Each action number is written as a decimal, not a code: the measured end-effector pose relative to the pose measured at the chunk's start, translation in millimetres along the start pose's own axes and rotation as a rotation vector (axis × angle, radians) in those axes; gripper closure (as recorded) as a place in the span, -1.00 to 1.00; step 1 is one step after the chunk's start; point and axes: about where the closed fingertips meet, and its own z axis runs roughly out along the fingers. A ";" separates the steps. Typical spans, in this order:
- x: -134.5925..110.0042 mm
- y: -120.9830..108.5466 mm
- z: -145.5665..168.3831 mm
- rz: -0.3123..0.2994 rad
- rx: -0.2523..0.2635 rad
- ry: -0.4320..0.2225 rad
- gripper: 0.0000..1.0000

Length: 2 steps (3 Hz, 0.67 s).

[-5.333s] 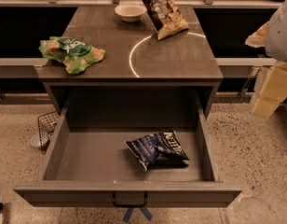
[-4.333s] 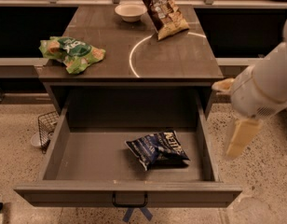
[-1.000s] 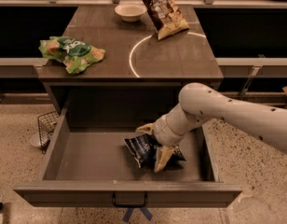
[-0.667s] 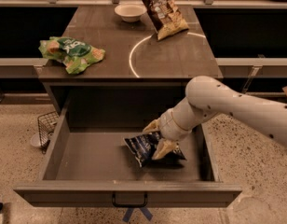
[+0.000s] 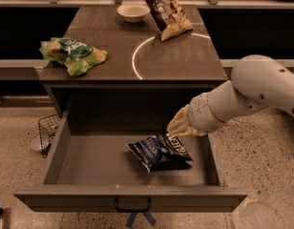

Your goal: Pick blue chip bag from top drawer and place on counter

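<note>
The blue chip bag [image 5: 160, 152] lies on the floor of the open top drawer [image 5: 89, 161], right of the middle, wrinkled, with white lettering showing. My gripper [image 5: 177, 126], cream-coloured at the end of the white arm [image 5: 254, 89], reaches in from the right. It sits just above the bag's far upper edge, at or very near it. I cannot see whether it holds the bag. The counter [image 5: 185, 56] with its white circle arc is above the drawer.
On the counter are a green bag [image 5: 73, 55] at the left edge, a white bowl [image 5: 133, 12] at the back and a brown-and-cream bag [image 5: 167, 11] standing beside it. A wire basket [image 5: 46, 129] sits on the floor left of the drawer. The drawer handle [image 5: 132, 207] faces front.
My gripper has risen from on top of the bag and drawn back up and to the right. The bag lies where it did before.
</note>
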 end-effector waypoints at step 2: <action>-10.0 9.0 -24.9 0.047 0.014 -0.003 0.25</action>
